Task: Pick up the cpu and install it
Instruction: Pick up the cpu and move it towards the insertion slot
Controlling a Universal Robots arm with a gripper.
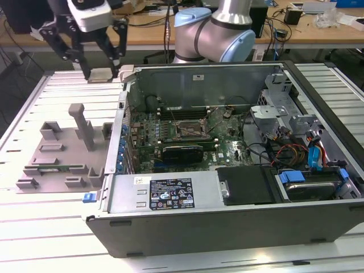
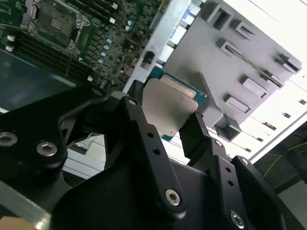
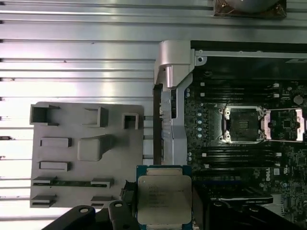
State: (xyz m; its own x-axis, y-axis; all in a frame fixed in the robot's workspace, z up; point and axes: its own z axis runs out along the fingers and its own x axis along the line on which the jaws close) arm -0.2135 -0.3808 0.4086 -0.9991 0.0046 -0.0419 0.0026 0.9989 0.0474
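Observation:
The cpu is a flat square chip with a silver-grey top and a darker rim. It hangs in the air above the slatted table, to the exterior view's left of the open computer case. My gripper is shut on it, a black finger on each of two opposite edges. In the second wrist view the cpu sits between the fingers. In the first wrist view the cpu lies beside the case wall, apart from the open motherboard socket. That socket is uncovered inside the case.
A grey fixture plate with raised blocks and a post lies on the table at the exterior view's left; a thin green memory stick rests in it. Cables, a drive cage and blue clips crowd the case's right. Desks stand behind.

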